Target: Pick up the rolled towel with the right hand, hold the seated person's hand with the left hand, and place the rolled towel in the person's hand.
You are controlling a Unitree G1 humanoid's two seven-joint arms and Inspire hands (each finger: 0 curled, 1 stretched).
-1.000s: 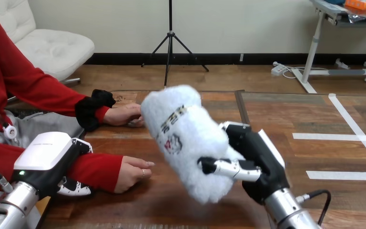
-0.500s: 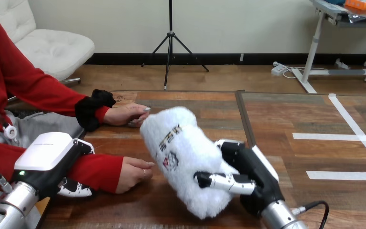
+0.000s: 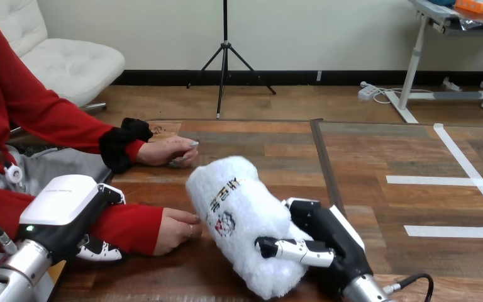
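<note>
The rolled white towel (image 3: 242, 217) with dark print is held tilted just above the wooden table (image 3: 277, 148), my right hand (image 3: 330, 242) shut round its near end with the thumb across the front. Its far left end hangs beside the fingers of the person's near hand (image 3: 177, 229), which rests loosely curled on the table. My left hand (image 3: 66, 211) is at the view's lower left, its fingers above and its thumb below the red sleeve (image 3: 126, 225) of that arm. The person's other hand (image 3: 166, 150) lies loosely curled further back.
A dark seam (image 3: 324, 167) runs across the table top. White tape lines (image 3: 471, 170) mark the right part. The person's torso and arms take up the left side, by the table's left edge.
My right hand has come down and towards me with the towel, whose left end now sits close to the person's near hand. My left hand and the person's hands have hardly moved.
</note>
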